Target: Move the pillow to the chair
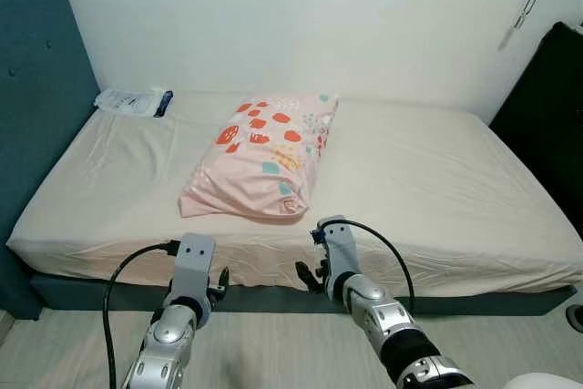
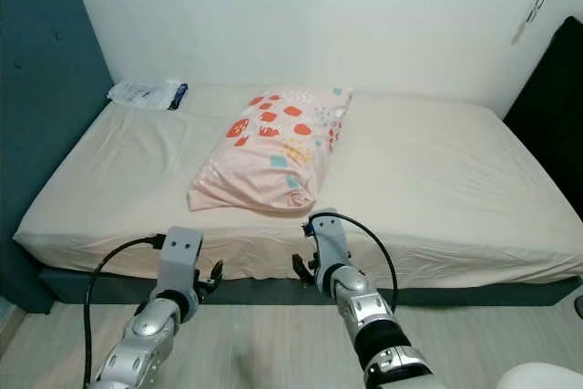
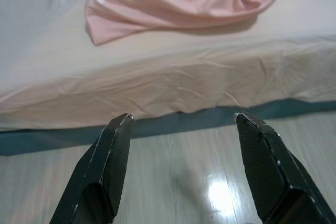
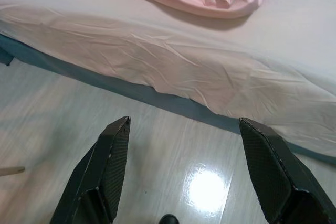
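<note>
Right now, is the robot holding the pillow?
No, the pillow lies on the bed, with both tools open above the floor.

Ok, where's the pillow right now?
The pink pillow lies on the bed, left of centre near its front edge, just beyond both open grippers, with a white packet by the headboard.

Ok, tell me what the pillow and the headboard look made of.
Pillow: soft woven fabric case, matte, likely cotton; it creases and bunches at the near corner, with a printed pattern. Headboard: teal upholstery, matte cloth by the look, with button tufts; the exact fabric is unclear.
</note>
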### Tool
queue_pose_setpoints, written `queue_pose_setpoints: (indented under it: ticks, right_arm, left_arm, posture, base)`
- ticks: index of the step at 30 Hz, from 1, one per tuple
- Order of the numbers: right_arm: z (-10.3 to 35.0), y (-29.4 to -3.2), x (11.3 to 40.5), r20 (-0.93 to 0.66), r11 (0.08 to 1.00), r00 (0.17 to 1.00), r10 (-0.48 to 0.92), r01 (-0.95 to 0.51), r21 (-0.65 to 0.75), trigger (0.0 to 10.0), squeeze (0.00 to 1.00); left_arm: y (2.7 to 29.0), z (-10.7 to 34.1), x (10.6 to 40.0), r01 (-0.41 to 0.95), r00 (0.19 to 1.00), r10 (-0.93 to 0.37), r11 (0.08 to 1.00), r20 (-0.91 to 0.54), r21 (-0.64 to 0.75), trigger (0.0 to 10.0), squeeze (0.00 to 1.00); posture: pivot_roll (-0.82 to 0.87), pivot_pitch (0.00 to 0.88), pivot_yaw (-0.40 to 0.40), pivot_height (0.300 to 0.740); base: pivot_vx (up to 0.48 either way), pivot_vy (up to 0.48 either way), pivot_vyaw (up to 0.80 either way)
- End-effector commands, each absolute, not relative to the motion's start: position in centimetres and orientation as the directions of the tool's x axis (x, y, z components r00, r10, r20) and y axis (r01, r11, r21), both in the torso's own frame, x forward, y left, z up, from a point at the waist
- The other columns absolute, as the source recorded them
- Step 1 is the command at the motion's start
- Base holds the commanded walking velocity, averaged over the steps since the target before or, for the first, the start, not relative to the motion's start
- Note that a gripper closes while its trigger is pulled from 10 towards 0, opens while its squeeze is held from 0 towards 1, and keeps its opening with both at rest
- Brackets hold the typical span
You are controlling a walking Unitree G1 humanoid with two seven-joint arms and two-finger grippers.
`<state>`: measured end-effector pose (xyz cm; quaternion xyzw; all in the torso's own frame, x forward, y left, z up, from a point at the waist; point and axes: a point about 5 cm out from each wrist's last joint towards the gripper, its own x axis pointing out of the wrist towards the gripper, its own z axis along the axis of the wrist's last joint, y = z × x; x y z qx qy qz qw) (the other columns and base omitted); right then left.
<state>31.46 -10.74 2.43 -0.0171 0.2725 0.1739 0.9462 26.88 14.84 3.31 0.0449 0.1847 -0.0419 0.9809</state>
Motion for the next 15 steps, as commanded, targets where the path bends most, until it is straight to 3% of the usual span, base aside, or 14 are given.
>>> queue_pose_setpoints:
  ticks: [1,15]
  right_arm:
    - [2.37,-10.64,31.49,-0.521,0.938,0.790,0.324,-0.340,0.068,10.0,0.00]
    - [2.30,-10.75,31.47,-0.521,0.939,0.791,0.321,-0.336,0.070,10.0,0.00]
  left_arm:
    - [14.89,3.15,27.00,0.085,0.926,-0.058,0.995,-0.372,0.056,10.0,0.00]
    - [15.50,3.22,27.03,0.030,0.928,-0.024,0.999,-0.371,0.012,10.0,0.00]
  posture:
    - [0.11,0.000,-0.062,0.723]
    - [0.11,0.000,-0.058,0.723]
  base:
    - [0.000,0.000,0.00]
    - [0.000,0.000,0.00]
